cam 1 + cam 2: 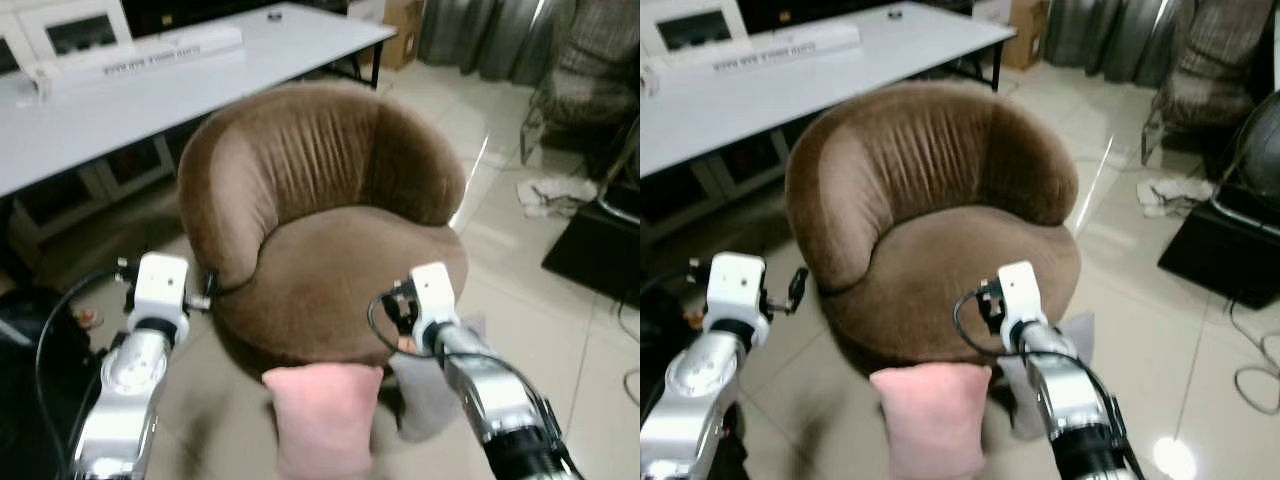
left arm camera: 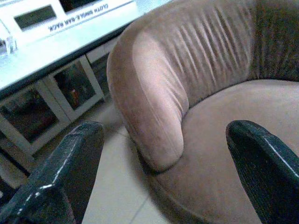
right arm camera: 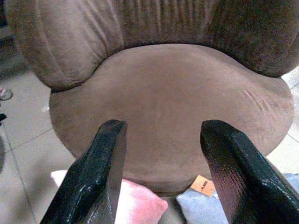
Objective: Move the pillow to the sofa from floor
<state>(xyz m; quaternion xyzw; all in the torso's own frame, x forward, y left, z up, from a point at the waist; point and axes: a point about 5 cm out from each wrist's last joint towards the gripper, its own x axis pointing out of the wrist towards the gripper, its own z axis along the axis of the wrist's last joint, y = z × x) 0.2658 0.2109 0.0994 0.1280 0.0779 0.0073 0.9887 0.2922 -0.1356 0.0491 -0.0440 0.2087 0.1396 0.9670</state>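
Right claw [image 3: 159, 172] above pillow [image 1: 325, 415].

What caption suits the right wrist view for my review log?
Open right claw faces the brown sofa seat, pink pillow below on the floor.

The room is evenly and fairly brightly lit, with glare streaking the floor tiles [image 1: 478, 160] at about two o'clock and washing out the white table [image 1: 150, 90] at eleven o'clock. The head views are soft, and the pink pillow [image 1: 322, 415] at six o'clock is the blurriest. The wrist views look slightly hazy, with the near black fingers [image 2: 70, 172] fairly sharp.
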